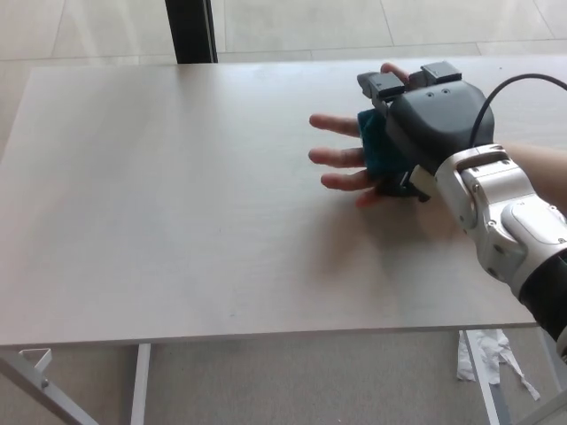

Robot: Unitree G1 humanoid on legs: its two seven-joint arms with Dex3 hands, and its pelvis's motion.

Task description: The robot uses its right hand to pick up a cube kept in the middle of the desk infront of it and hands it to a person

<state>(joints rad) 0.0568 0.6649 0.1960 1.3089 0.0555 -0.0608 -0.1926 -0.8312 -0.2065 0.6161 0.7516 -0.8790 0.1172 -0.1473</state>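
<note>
A teal cube (374, 146) lies on a person's upturned palm (337, 157), which is held above the pale desk (177, 221) at the right. My right hand (425, 124) hovers directly over the palm, covering the cube's right side. Its two fingers (381, 85) are lifted clear above the cube's top, so the hand is open. The person's fingers stick out to the left past the cube, and the thumb shows behind my hand. My left hand does not show.
The person's forearm (542, 168) comes in from the right edge behind my white wrist. A black post (190, 31) stands beyond the desk's far edge. White paper scraps (485, 354) lie on the floor below the front right corner.
</note>
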